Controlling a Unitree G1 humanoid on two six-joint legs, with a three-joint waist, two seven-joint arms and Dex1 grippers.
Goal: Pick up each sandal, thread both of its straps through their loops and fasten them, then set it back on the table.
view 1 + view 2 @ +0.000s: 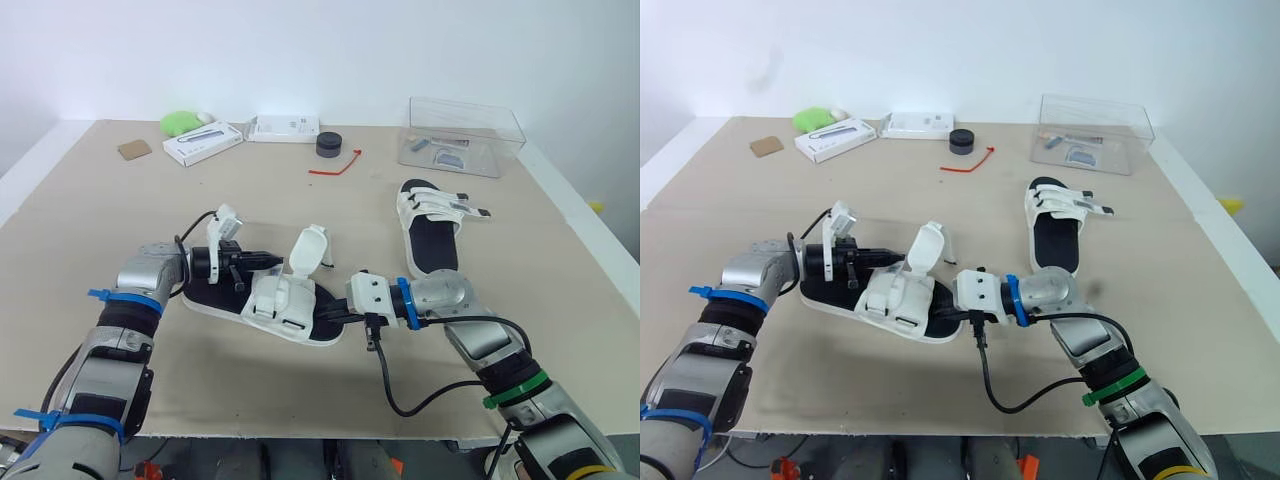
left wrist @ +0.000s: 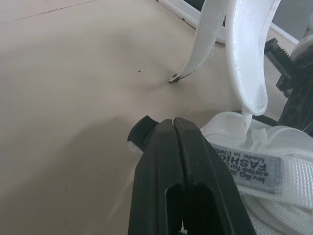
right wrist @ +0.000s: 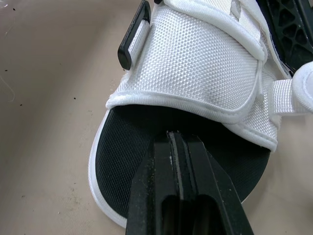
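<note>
My wrist views show my left claw and right claw pinched closed, empty, at the near sandal, while the head view adds a second sandal beyond.

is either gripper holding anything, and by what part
Cannot be told: left gripper is shut by the near sandal's strap loop, right gripper shut over its toe end.

I saw the near sandal and the far sandal both white-strapped over black mesh footbeds; the table was beige, the cable tie red.
</note>
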